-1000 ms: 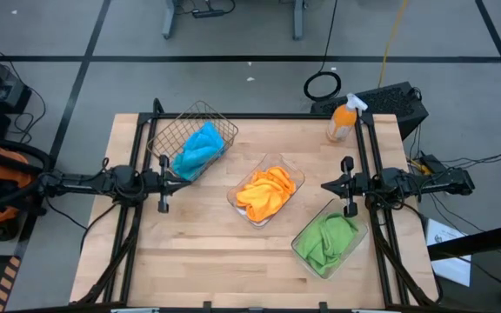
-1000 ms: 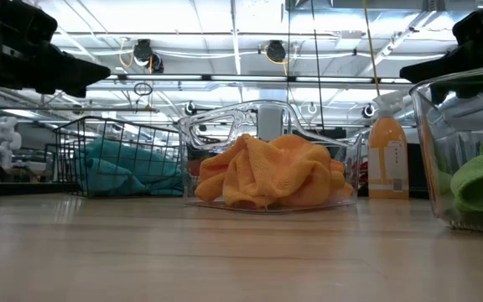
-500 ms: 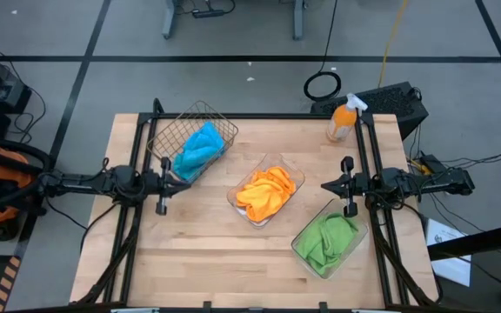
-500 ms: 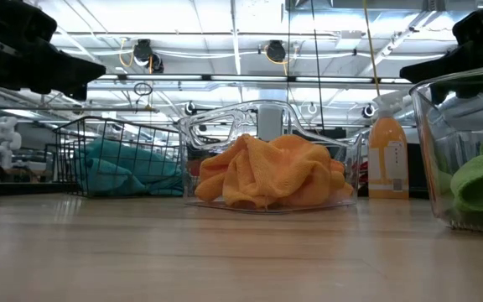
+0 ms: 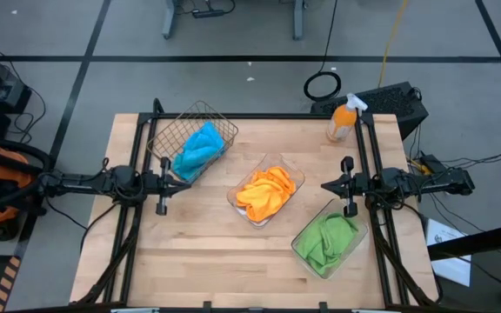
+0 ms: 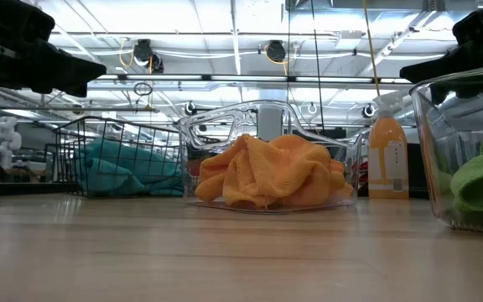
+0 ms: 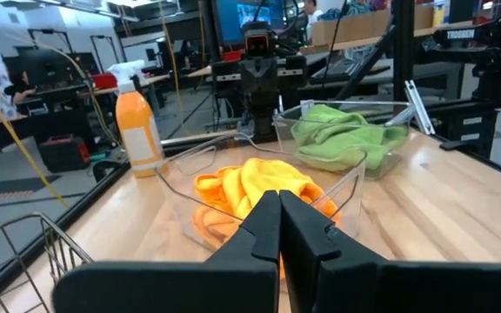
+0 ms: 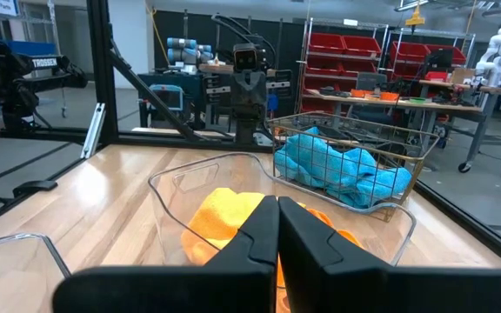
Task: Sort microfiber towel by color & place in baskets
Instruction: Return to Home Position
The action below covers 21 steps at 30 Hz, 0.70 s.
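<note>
Blue fuzzy microfiber towels (image 5: 200,148) in dark wire-mesh basket (image 5: 168,130), toward left edge of wooden counter (image 5: 190,252). Orange towels (image 5: 266,193) in clear plastic tray (image 5: 233,202), mid-counter. Green towels (image 5: 326,239) in second clear tray (image 5: 361,228), right edge. Left pincer (image 5: 183,179) and right pincer (image 5: 324,185) clenched, empty. Risk: left tip, just beside basket, could snag wire if swung.

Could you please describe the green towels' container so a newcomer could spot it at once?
On the wooden table, three containers sit in a diagonal row. The one at the row's right end, beside the right claw, is a clear plastic tray. Unlike the wire basket and middle tray, it holds lime green towels.
</note>
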{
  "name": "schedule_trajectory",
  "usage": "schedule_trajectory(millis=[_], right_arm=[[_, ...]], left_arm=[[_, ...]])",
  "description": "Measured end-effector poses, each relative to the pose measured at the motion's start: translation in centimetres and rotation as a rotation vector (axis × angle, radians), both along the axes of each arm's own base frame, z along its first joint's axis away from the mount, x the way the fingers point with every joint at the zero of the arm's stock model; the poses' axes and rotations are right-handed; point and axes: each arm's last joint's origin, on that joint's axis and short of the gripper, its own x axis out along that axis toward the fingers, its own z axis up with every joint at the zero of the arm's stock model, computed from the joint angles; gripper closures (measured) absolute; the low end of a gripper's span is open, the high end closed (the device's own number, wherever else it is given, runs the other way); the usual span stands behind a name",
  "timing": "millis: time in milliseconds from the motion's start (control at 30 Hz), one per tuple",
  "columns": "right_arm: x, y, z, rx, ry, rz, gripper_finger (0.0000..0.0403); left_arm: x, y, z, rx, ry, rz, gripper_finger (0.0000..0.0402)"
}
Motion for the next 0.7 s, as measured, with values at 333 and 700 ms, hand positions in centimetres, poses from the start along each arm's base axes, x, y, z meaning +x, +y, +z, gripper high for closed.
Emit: schedule_trajectory(millis=[333,700], right_arm=[[0.00,0.00,0.00,0.000,0.000,0.000,0.0403],[0.00,0.00,0.00,0.000,0.000,0.000,0.0403]], left_arm=[[0.00,0.07,-0.02,-0.024,0.003,0.023,0.0377],[0.00,0.07,-0.04,-0.025,0.005,0.025,0.0373]])
